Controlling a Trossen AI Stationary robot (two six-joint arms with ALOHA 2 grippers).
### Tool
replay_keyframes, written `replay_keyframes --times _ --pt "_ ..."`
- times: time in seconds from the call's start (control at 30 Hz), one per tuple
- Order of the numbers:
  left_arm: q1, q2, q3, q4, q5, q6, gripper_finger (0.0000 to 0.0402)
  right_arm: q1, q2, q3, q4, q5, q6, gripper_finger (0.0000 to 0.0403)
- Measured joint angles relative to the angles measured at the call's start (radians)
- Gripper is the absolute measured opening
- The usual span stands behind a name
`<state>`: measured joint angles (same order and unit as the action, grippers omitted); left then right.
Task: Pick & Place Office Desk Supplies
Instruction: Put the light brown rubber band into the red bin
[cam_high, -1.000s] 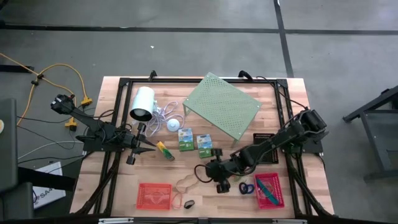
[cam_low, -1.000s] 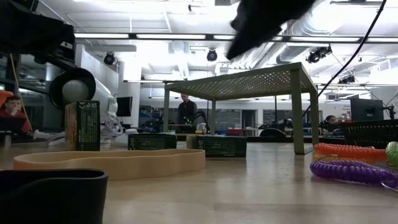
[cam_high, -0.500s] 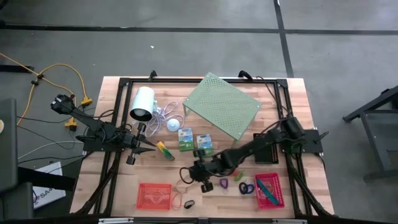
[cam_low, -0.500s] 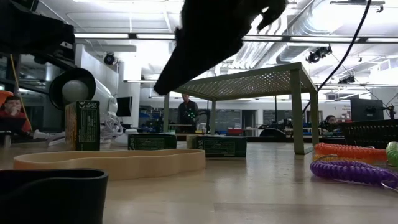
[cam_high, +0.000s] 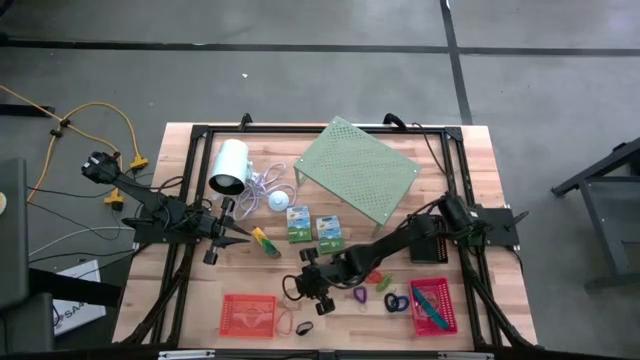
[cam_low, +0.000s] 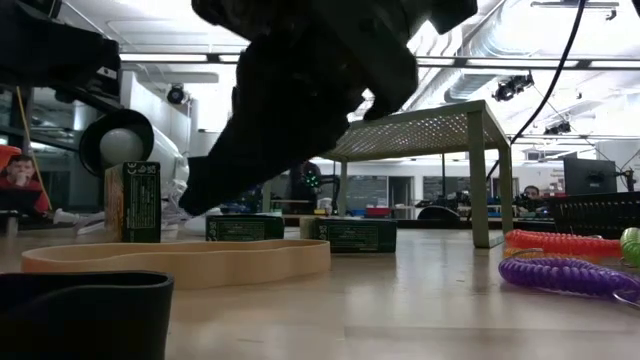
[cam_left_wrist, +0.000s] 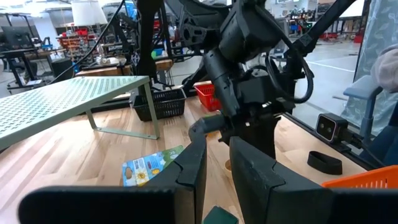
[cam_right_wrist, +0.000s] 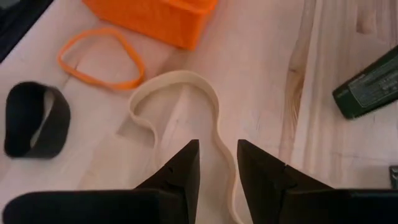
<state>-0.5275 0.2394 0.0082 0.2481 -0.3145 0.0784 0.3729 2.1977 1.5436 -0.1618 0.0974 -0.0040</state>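
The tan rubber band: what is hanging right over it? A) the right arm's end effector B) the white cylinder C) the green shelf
A: the right end effector hangs open above the tan rubber band, which stands on its edge on the wooden table.

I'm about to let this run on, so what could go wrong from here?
The right end effector hangs open over the tan rubber band, which stands on its edge on the table; the fingers might scrape the wood or pinch only one strand. The orange band and the black band lie close by and could get nudged.
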Motion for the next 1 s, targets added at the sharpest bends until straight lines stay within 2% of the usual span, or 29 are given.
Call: replay_keyframes --times 1.0 --pt "0.000 0.000 0.000 0.000 0.000 0.000 0.0065 -0.016 0.041 -0.002 -0.023 0.028 0.033 0.0097"
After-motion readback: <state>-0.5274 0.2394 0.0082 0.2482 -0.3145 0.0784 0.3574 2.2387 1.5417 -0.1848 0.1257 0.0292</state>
